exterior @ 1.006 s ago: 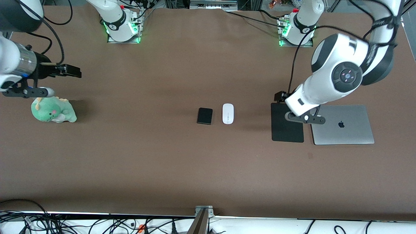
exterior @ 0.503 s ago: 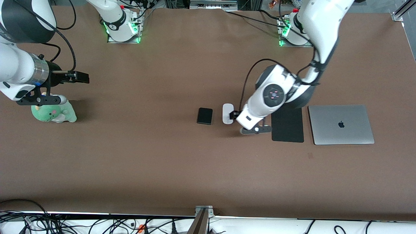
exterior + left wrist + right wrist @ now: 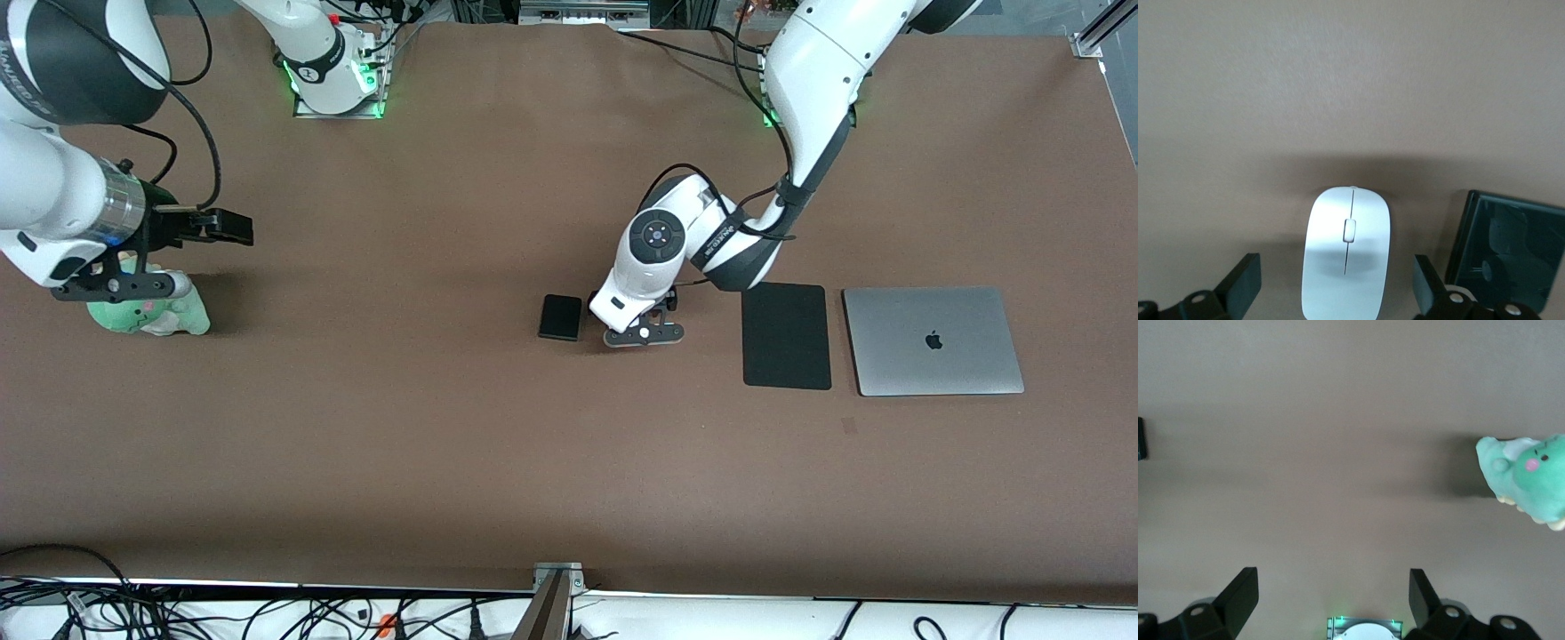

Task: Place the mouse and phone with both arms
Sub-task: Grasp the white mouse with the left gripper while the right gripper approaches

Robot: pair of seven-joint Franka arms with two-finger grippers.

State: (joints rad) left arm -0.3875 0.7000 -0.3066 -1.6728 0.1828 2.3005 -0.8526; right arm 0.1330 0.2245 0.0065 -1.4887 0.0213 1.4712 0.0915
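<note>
The white mouse [image 3: 1347,263] lies on the brown table, between the two open fingers of my left gripper [image 3: 1336,288], which sits low over it without touching it. In the front view the left arm's hand [image 3: 633,302] covers the mouse. The black phone [image 3: 560,317] lies right beside the mouse, toward the right arm's end, and also shows in the left wrist view [image 3: 1505,250]. My right gripper [image 3: 228,228] is open and empty over bare table next to a green plush dinosaur [image 3: 147,311]; its fingers spread wide in the right wrist view [image 3: 1333,595].
A flat black mat [image 3: 787,335] and a closed silver laptop [image 3: 932,340] lie side by side toward the left arm's end. The plush also shows in the right wrist view [image 3: 1525,480]. Cables run along the table edge nearest the front camera.
The left arm has swung from over the black mat to over the mouse and come down around it. The right gripper has crept a little toward the table's middle.
</note>
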